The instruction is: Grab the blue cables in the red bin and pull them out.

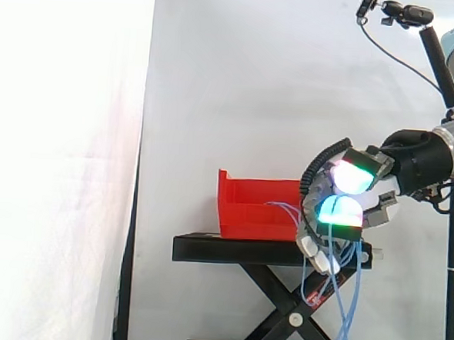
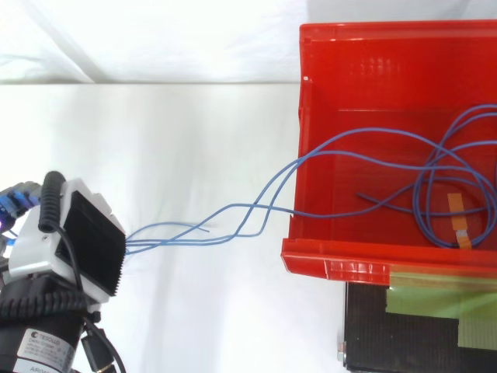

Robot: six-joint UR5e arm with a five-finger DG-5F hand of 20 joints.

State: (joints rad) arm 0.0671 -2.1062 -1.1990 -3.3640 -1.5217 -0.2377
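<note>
Hand (image 1: 375, 206) (image 2: 81, 245) is clear of the red bin (image 1: 248, 210) (image 2: 334, 260), off its open side, with the fingers (image 1: 342, 211) curled and clamped on the blue cables (image 2: 250, 208). The strands bunch at the hand and run from it across the gap, over the bin's near wall, into loops on the bin floor. Most of the length sits in the bin, far side from the hand. Loose ends hang straight down below the hand, past the edge of the black stand (image 1: 230, 249). Fingertip pads glow green and white.
</note>
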